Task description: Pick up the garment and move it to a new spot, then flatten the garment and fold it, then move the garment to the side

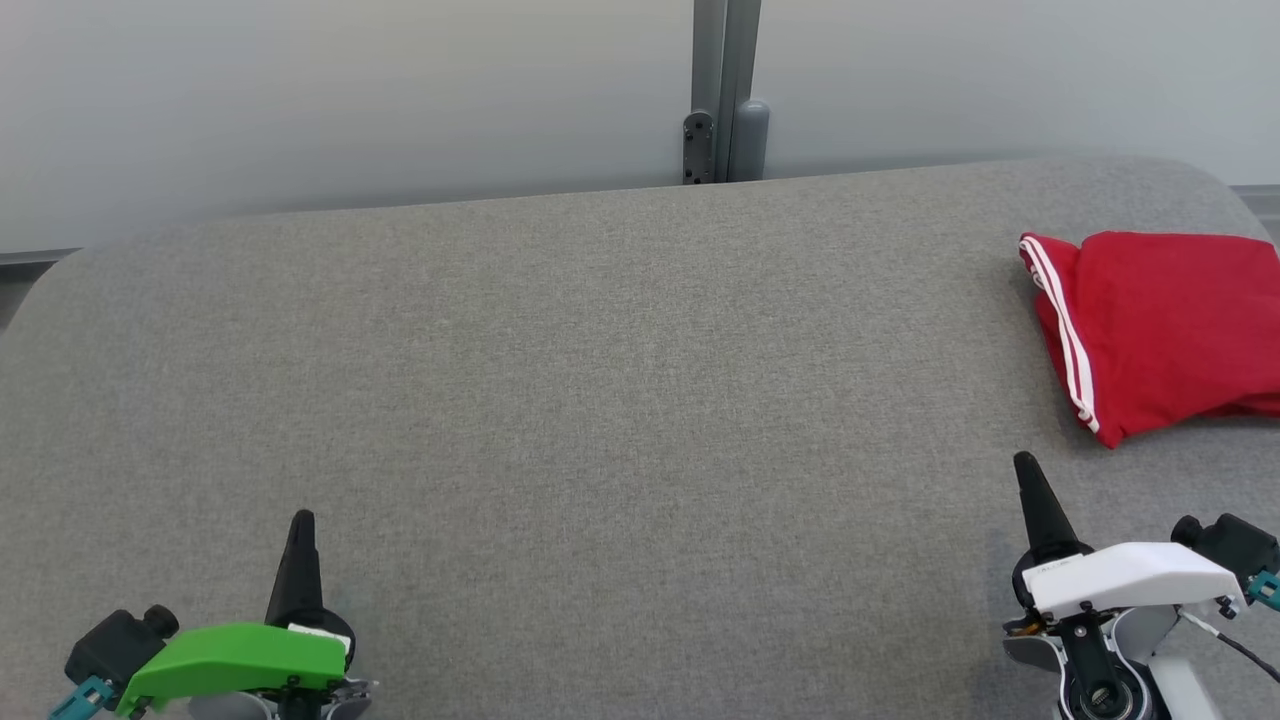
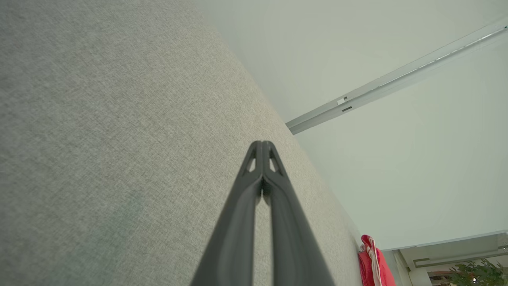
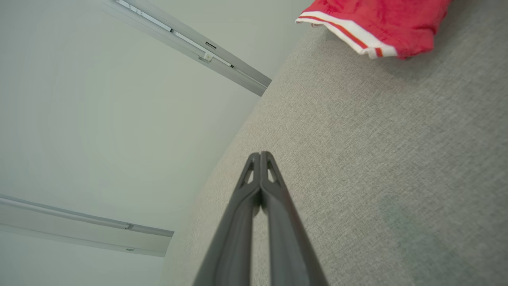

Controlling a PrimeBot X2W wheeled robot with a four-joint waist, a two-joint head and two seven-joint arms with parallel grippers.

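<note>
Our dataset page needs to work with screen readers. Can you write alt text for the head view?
A red garment with white stripes lies loosely folded at the far right of a grey fabric surface. The robot's left hand, green-covered, and right hand, white-covered, sit at the lower corners, both shut and holding nothing.

The grey counter [image 1: 600,400] lay open across its middle and left, giving broad passage. The folded red garment [image 1: 1160,330] took up its far right side. A grey post [image 1: 725,90] stood just behind the back edge.
</note>
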